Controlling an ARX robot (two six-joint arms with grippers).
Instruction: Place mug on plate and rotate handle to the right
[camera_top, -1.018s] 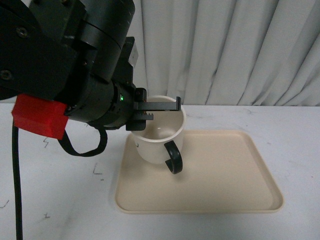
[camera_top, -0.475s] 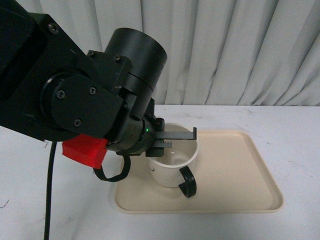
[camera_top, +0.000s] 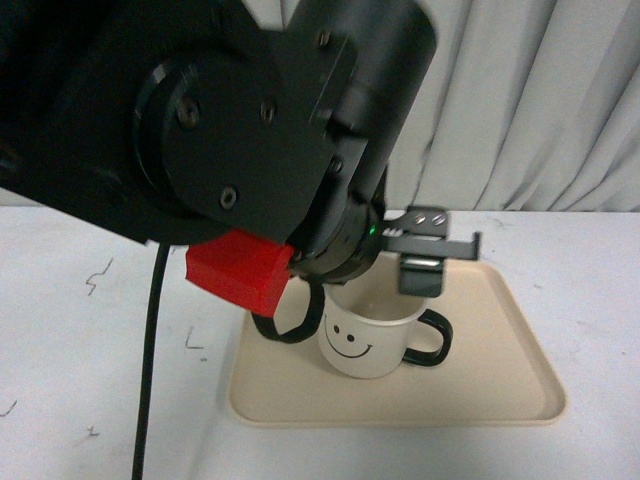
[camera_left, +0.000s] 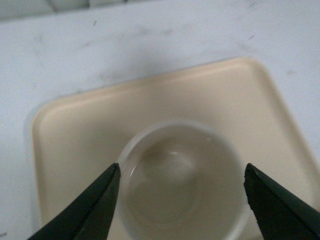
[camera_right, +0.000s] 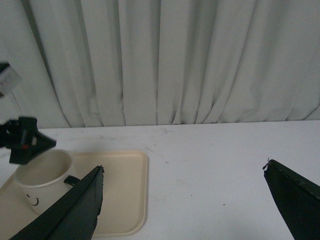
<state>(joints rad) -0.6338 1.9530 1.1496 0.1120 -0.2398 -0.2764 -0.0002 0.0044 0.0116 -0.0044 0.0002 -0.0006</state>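
The cream mug (camera_top: 362, 340) stands upright on the beige plate (camera_top: 480, 360), its smiley face toward me and its black handle (camera_top: 430, 340) pointing right. My left gripper (camera_top: 425, 262) is open just above the mug's rim. In the left wrist view the mug's (camera_left: 180, 180) mouth lies between the two spread fingertips (camera_left: 102, 200), over the plate (camera_left: 75, 130). My right gripper (camera_right: 182, 172) is open and empty, above bare table to the right of the plate (camera_right: 125, 185); the mug (camera_right: 42, 175) shows at that view's edge.
The left arm's black body and red block (camera_top: 240, 270) fill the upper left of the front view and hide the plate's far left part. White curtains (camera_top: 540, 100) hang behind the white table (camera_top: 80, 340).
The mug has turned on the plate: its handle swung from facing me to pointing right, and the smiley face came round. The left arm moved right and nearer, and its gripper let go.
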